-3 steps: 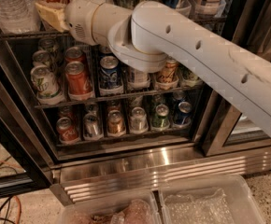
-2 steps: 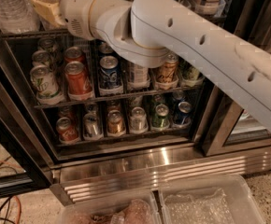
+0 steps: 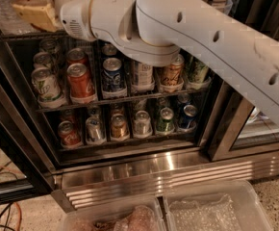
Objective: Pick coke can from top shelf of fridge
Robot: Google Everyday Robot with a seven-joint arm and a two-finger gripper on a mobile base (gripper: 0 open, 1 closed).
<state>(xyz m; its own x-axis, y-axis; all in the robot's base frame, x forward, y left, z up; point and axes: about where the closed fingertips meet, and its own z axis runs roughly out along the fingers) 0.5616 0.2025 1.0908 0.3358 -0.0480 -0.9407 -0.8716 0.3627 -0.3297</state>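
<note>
My arm (image 3: 202, 37) reaches up-left across the fridge (image 3: 154, 170), gripper (image 3: 33, 13) over the top shelf (image 3: 14, 32); can't tell if it's open or closed.

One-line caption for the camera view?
Gripper at the fridge top shelf, left side, above two rows of cans.

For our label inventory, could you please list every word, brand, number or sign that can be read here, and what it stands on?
No text can be read for certain.
Illegible label: red aluminium can on the middle wire rack.
Illegible label: blue aluminium can beside it.
Illegible label: green aluminium can on the bottom rack.
No markings visible: tan claw, over the top shelf at upper left.
</note>
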